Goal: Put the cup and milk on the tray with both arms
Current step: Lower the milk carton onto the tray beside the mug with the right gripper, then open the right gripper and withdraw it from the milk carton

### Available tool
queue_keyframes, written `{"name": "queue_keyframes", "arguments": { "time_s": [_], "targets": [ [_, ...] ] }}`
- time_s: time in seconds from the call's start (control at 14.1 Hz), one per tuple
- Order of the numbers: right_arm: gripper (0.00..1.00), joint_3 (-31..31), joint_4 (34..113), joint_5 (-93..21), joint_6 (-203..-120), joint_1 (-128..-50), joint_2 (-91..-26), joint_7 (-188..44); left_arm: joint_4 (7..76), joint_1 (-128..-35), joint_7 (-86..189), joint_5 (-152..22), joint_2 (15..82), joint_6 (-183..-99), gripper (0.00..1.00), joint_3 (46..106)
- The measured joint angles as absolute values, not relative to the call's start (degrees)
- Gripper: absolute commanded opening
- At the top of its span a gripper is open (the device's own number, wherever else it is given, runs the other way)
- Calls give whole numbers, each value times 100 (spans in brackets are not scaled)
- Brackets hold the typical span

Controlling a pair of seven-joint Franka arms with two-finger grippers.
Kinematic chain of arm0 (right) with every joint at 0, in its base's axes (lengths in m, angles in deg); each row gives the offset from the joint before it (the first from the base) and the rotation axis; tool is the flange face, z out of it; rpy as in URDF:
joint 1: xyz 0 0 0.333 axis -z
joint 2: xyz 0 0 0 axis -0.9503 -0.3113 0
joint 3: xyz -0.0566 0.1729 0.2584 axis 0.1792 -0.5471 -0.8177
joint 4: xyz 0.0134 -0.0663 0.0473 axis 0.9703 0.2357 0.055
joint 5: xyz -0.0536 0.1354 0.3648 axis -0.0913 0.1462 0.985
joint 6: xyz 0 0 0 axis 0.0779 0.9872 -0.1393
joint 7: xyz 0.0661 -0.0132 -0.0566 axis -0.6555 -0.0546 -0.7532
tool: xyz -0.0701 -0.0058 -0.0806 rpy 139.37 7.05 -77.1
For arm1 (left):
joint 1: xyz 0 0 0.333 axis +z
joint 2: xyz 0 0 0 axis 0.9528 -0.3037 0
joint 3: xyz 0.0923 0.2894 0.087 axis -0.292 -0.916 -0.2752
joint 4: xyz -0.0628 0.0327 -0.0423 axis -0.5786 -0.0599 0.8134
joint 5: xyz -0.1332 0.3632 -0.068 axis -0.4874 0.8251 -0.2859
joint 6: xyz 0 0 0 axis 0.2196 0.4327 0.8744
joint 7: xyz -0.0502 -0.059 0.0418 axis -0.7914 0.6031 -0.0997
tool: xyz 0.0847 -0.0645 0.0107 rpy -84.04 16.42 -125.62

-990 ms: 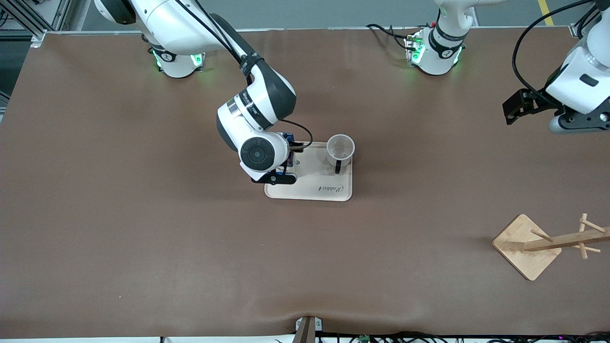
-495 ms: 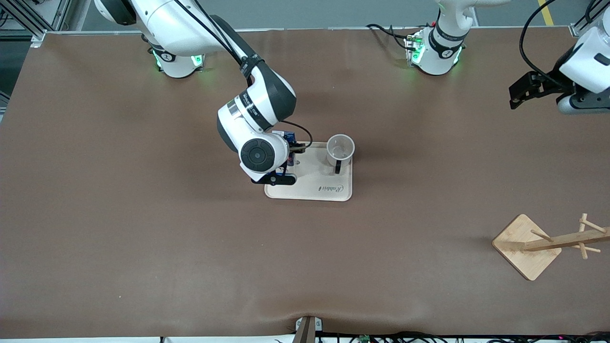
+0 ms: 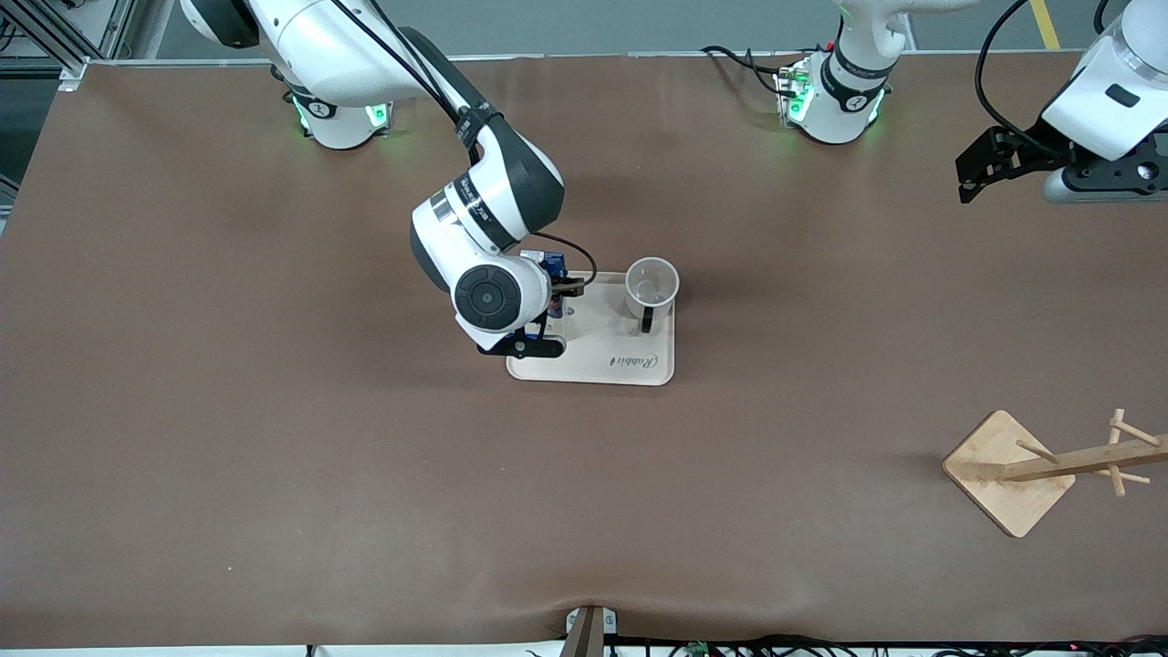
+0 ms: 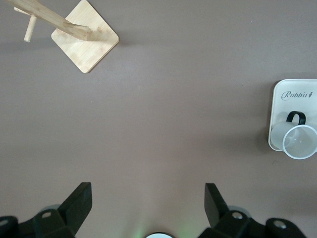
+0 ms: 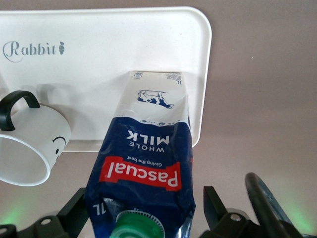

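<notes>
The milk (image 5: 148, 148), a blue-topped carton with a green cap, stands upright on the cream tray (image 5: 99, 74) at its corner toward the right arm's end. My right gripper (image 5: 143, 210) is open, with a finger on each side of the carton's top and a gap showing on one side. In the front view the right wrist hides most of the milk (image 3: 550, 266). The cup (image 3: 651, 283) stands upright on the tray (image 3: 630, 365), beside the milk toward the left arm's end. My left gripper (image 3: 981, 169) is open and empty, high over the left arm's end of the table.
A wooden peg stand (image 3: 1008, 470) stands upright with its square base on the table, nearer to the front camera at the left arm's end. It also shows in the left wrist view (image 4: 84, 42), with the tray (image 4: 297, 91) and cup (image 4: 297, 141).
The right wrist has shifted slightly away from the tray's middle, and the milk stays on the tray. The left gripper has swung back and turned over its end of the table.
</notes>
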State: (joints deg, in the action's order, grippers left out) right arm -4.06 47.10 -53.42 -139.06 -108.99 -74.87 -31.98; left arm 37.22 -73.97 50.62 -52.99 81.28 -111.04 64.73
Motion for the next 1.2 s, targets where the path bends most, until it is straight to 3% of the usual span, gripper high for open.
{"name": "queue_keyframes", "arguments": {
  "time_s": [1.2],
  "targets": [
    [100, -254, 3571, -5611, -12731, -9964, -6914, -3198, 3702, -7062, 5094, -5567, 8131, -11113, 100, 6812]
  ]
}}
